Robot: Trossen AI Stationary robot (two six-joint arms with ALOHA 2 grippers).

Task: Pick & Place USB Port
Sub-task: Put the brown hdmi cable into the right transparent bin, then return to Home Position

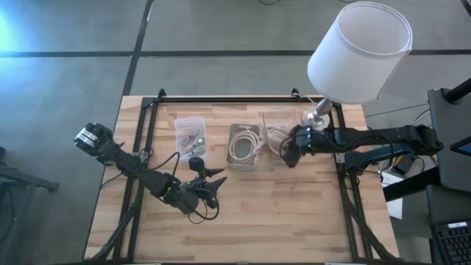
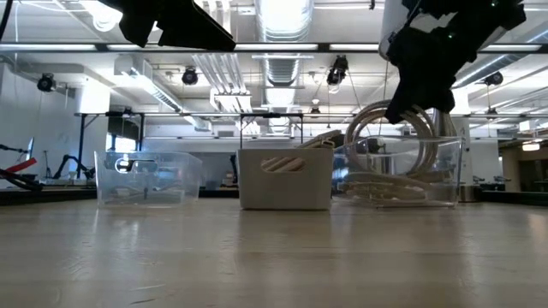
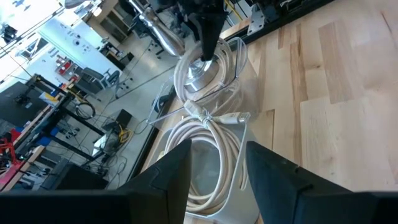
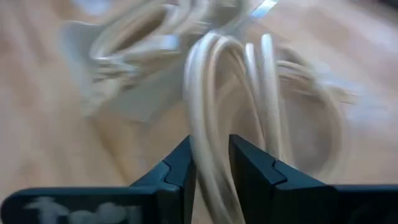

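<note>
- Right gripper (image 1: pixel 288 152): you will find it at the rightmost clear plastic bin (image 1: pixel 280 126), fingers clenched on a strand of the coiled white cable (image 4: pixel 217 106); the loops stand upright inside that bin in the low view (image 2: pixel 390 137).
- Left gripper (image 1: pixel 218 184): it hovers over bare wooden table (image 1: pixel 294 213), near the front of the middle bin, jaws released and holding nothing.
- Middle pale opaque bin (image 1: pixel 246 146): it contains a second coil of white cable (image 3: pixel 205 155).
- Left clear plastic bin (image 1: pixel 190 135): it holds small dark and metallic parts, too small for you to identify.
- White-shaded lamp with metal base (image 1: pixel 358 50): it stands at the table's far right corner, just beside the rightmost bin.
</note>
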